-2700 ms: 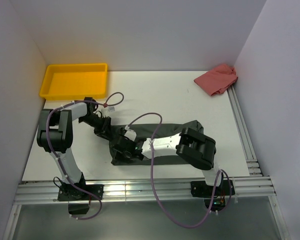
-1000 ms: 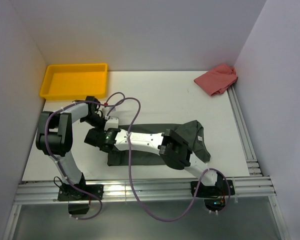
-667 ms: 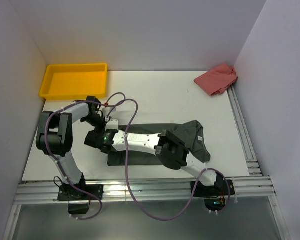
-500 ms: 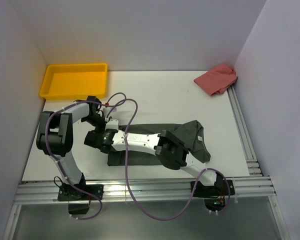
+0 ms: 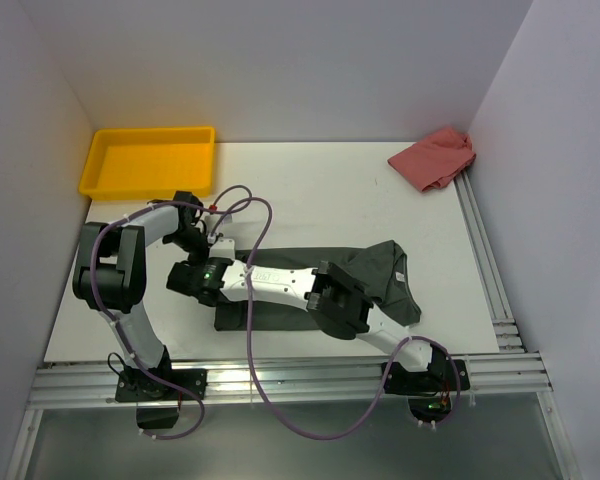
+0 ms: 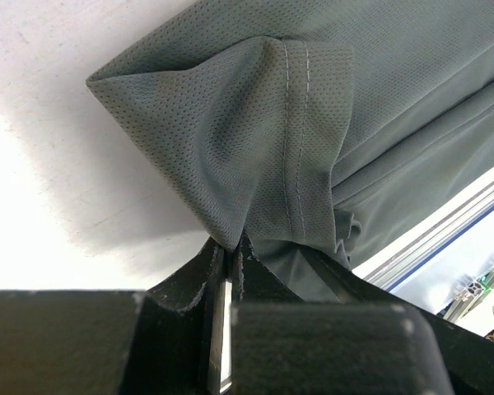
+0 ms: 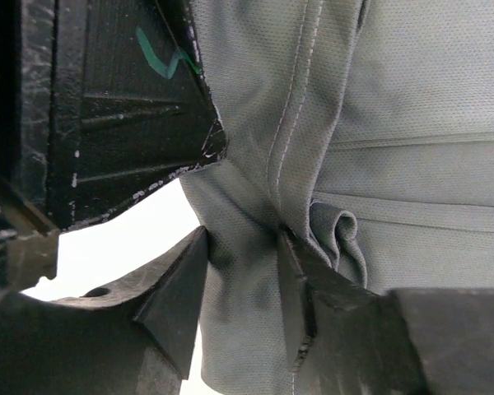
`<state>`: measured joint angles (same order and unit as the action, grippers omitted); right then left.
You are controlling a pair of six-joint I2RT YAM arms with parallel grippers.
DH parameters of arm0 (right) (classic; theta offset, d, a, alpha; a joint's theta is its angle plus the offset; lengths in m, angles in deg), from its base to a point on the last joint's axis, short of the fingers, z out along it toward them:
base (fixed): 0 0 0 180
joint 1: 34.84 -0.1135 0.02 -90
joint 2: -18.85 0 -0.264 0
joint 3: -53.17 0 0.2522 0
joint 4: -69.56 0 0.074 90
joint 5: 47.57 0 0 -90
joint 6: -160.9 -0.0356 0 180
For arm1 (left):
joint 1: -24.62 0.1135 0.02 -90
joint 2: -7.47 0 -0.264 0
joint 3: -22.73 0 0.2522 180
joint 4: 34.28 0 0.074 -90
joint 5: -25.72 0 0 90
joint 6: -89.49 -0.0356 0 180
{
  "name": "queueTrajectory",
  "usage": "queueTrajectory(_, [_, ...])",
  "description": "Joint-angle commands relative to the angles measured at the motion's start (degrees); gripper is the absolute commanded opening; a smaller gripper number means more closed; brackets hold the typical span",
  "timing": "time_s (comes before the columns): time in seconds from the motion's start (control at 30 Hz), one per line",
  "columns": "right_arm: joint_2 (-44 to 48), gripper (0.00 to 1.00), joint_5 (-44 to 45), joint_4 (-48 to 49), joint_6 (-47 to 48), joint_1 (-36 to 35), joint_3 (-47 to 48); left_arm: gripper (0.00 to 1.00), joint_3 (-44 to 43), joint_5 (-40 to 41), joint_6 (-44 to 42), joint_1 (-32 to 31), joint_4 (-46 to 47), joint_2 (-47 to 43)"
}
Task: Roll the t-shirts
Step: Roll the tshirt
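1. The yellow tray [image 5: 145, 190] sits in the table's [image 5: 320, 190] far left corner, just as it did a second ago. Only its own yellow floor shows inside.
2. The left gripper [image 5: 202, 243] has not shifted over the last second. In the left wrist view its jaws are pressed together, pinching a stitched corner of the t-shirt [image 6: 255, 123] that rises in a peak from the fingertips [image 6: 229, 247].
3. The right gripper [image 5: 183, 281] has crept slightly further left than a second ago, and its arm reaches across the shirt to lie just beside the left gripper. In its wrist view the jaws [image 7: 240, 271] stand spread, with a seamed fold of grey cloth [image 7: 395, 123] lying between the two fingers. I cannot tell whether they press on it.
4. The t-shirt [image 5: 380, 275] lies as a long folded band across the near middle of the table. Its right end, which the right arm covered nearly three seconds ago, is now bare and bunched.
5. The red cloth [image 5: 435, 158] remains crumpled in the far right corner, well apart.
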<state>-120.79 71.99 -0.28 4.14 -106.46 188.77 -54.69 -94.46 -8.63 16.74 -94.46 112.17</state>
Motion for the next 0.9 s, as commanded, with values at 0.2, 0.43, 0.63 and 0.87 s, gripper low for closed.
queueTrajectory(0.2, [-1.3,0.25,-2.9,2.6,1.9,0.4,-1.8,0.06,-2.8,-2.3,0.0,-1.4,-2.0,-2.0])
queueTrajectory(0.43, [4.9,0.10,-6.8,13.9,2.0,1.4,-13.6,0.27,-4.1,-2.6,-0.7,-1.5,-2.8,-2.6])
queueTrajectory(0.63, [13.8,0.08,-12.2,30.7,0.8,3.2,-29.3,0.51,-7.4,-3.5,-1.6,-1.2,-4.5,-4.0])
queueTrajectory(0.87, [21.6,0.08,-16.5,45.5,-2.0,5.3,-42.6,0.60,-10.5,-5.6,-2.3,0.2,-6.0,-4.4])
